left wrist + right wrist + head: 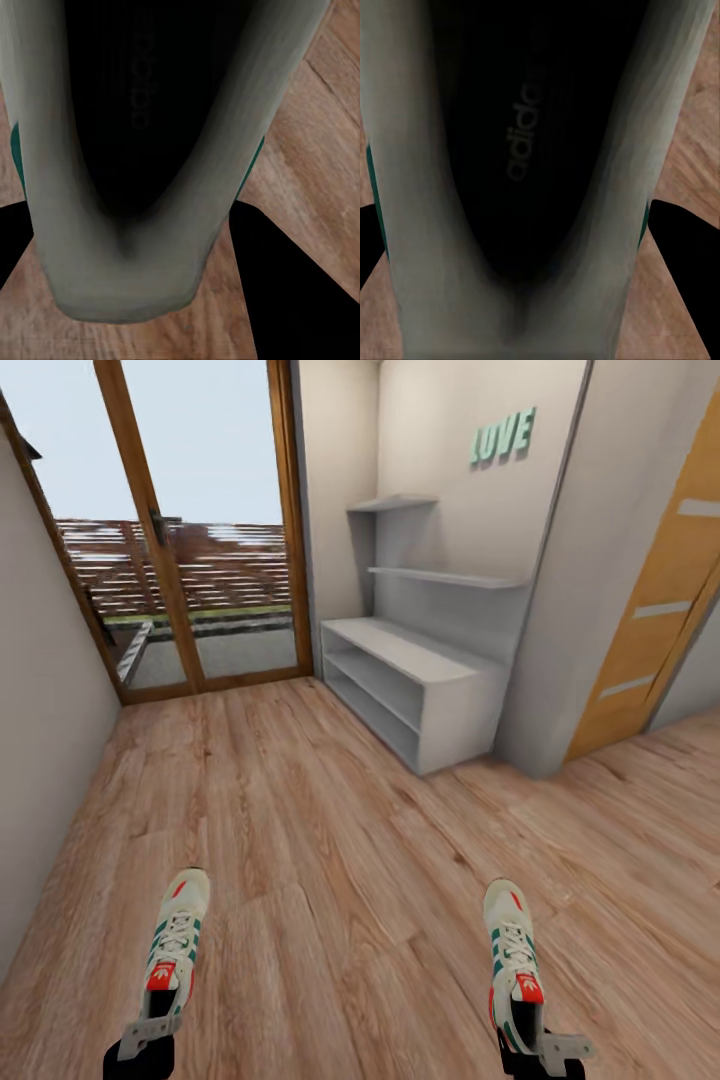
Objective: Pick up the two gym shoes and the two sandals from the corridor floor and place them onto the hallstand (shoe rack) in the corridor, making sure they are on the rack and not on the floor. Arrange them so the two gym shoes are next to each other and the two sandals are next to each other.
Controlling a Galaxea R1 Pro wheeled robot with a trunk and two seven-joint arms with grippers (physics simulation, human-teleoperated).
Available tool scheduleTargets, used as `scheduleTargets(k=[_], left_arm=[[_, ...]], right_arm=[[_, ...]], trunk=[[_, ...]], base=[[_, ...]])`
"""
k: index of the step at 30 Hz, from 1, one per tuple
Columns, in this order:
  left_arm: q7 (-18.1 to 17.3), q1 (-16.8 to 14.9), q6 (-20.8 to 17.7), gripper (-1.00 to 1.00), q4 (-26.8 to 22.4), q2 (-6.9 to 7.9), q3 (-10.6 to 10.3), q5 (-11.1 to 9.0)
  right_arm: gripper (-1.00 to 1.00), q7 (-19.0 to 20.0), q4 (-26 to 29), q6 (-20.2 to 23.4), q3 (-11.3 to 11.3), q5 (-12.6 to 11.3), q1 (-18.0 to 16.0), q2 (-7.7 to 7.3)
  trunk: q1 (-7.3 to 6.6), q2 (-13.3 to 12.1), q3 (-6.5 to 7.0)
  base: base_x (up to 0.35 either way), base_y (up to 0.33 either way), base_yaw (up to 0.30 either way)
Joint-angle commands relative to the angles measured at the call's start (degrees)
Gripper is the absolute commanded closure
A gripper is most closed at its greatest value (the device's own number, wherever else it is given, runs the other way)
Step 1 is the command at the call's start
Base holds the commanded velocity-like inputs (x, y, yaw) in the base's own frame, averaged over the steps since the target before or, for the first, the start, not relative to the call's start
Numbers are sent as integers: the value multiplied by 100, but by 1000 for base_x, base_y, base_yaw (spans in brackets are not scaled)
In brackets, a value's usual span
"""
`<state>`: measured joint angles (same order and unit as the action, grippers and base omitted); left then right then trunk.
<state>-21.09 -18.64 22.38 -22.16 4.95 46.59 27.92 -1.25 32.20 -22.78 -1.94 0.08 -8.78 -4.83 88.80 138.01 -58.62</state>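
I hold one gym shoe in each hand, toes pointing ahead over the corridor floor (330, 840). The left gym shoe (178, 930) is cream with green stripes, and my left gripper (155, 1015) is shut on its heel end. My right gripper (525, 1025) is shut on the heel end of the right gym shoe (510, 940). Each wrist view looks into a shoe's dark opening, the left shoe (45, 112) and the right shoe (405, 150), between black fingers (292, 285) (690, 255). The pale grey hallstand (420, 680) stands ahead on the right against the wall. The sandals are out of view.
A glass door in a wooden frame (170, 580) closes the corridor's far end. A plain wall (40, 740) runs along the left. Right of the hallstand a grey wall corner (560, 660) juts out, with a wooden door (660, 620) beyond it.
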Motion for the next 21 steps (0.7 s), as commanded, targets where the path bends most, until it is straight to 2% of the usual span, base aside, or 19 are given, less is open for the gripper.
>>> scheduleTargets(k=[1, 4, 7, 21], left_arm=[[-53, -8, 21, 100, 2, -3, 52, 34], [-53, -8, 21, 100, 2, -3, 52, 31], [-53, -8, 21, 100, 2, -3, 52, 30], [-53, -8, 21, 100, 2, -3, 52, 30]], right_arm=[[100, -16, 2, -16, 1, 3, -1, -1], [100, -16, 6, -16, 1, 4, -1, -1], [100, -16, 19, -16, 1, 3, -1, -6], [100, -7, 6, -7, 1, 18, -1, -10]], trunk=[[2, 2, -5], [2, 2, -5], [2, 2, -5], [2, 2, -5]], base=[[332, 9, 279], [332, 4, 271], [331, 15, 92], [331, 29, 11]])
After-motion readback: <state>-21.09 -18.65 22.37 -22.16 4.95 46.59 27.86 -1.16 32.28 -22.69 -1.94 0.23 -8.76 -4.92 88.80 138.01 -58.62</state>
